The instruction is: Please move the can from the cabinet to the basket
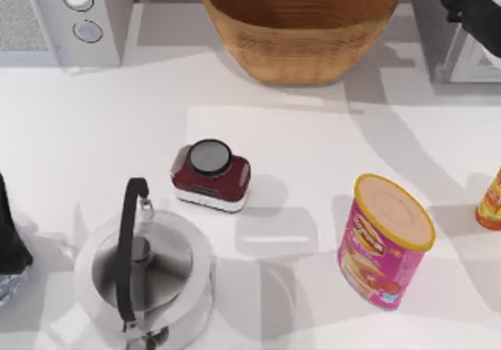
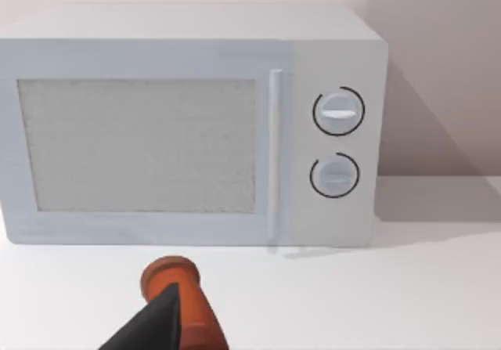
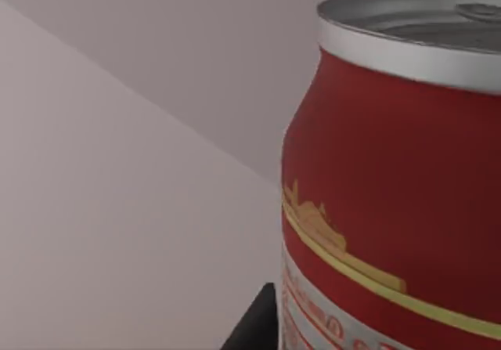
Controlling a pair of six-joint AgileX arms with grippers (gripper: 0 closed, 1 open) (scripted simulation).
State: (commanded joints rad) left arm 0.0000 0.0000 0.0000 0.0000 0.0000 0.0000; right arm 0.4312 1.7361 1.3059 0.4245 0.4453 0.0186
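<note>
Red can sits upright right up against the right gripper at the cabinet, just right of the basket, so right arm's nearer; can't tell if it's gripped yet; left arm parked w/ microwave ahead.

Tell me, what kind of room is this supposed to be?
Probably a mock kitchen counter, rendered in simulation rather than filmed. A white microwave stands at the back left, a steel kettle sits near the front, and a wicker basket and a pink snack canister share the white table.
</note>
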